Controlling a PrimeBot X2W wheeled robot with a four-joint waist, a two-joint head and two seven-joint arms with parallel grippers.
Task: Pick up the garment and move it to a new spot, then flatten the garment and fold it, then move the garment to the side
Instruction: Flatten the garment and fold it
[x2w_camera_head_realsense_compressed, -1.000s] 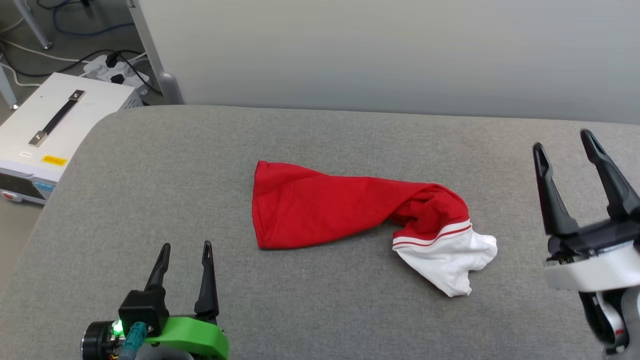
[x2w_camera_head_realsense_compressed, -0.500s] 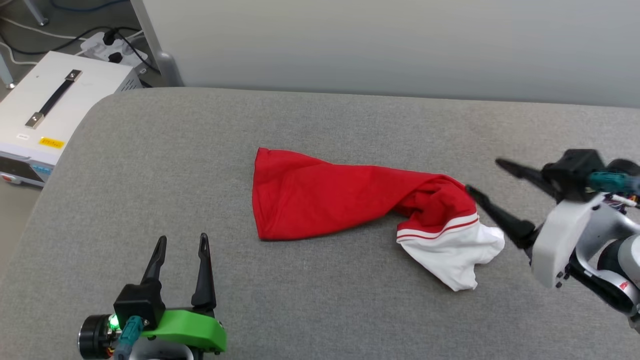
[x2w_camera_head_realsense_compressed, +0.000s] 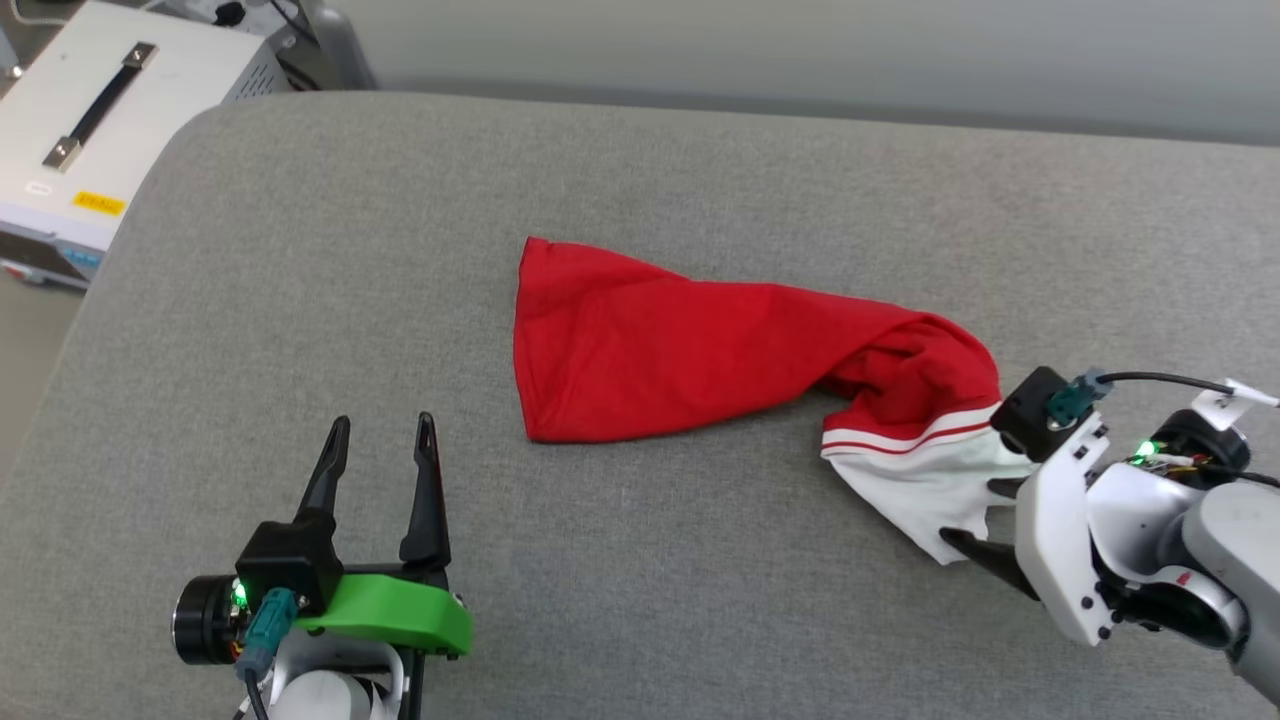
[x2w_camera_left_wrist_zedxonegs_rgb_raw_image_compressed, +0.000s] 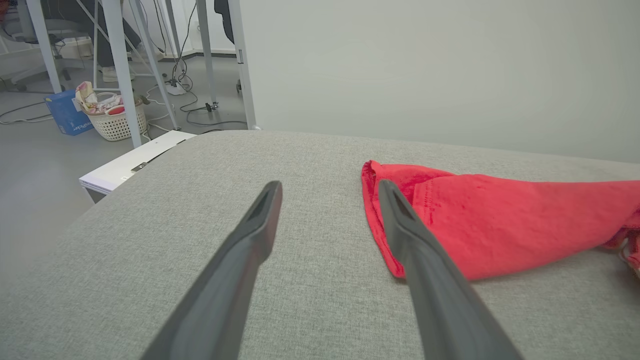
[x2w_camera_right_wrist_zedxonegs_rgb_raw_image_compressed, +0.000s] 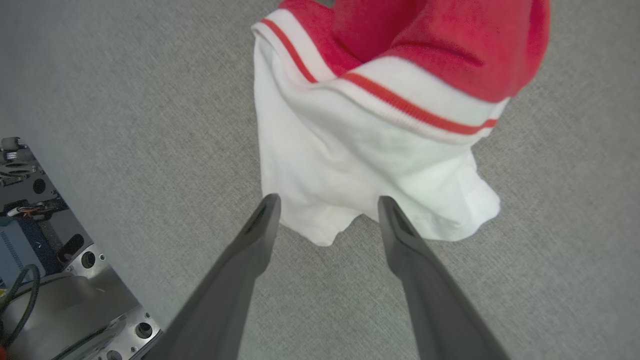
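Two spread claws: left claw (x2w_camera_head_realsense_compressed: 384, 420) waits at 7 o'clock, right claw (x2w_camera_right_wrist_zedxonegs_rgb_raw_image_compressed: 325, 202) reaches the garment (x2w_camera_head_realsense_compressed: 680, 360) at its sleeve, 4 o'clock; pickup seemingly underway, pinch next.

The garment (x2w_camera_head_realsense_compressed: 700, 350) on the pad (x2w_camera_head_realsense_compressed: 300, 250), my left gripper (x2w_camera_head_realsense_compressed: 384, 420) to its left, my right gripper (x2w_camera_head_realsense_compressed: 970, 512) at its right end, box (x2w_camera_head_realsense_compressed: 90, 110) far left.

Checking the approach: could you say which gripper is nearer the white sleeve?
Right. The open right gripper has fingertips at the edge of the sleeve; the left gripper sits apart, off the red end of the garment.
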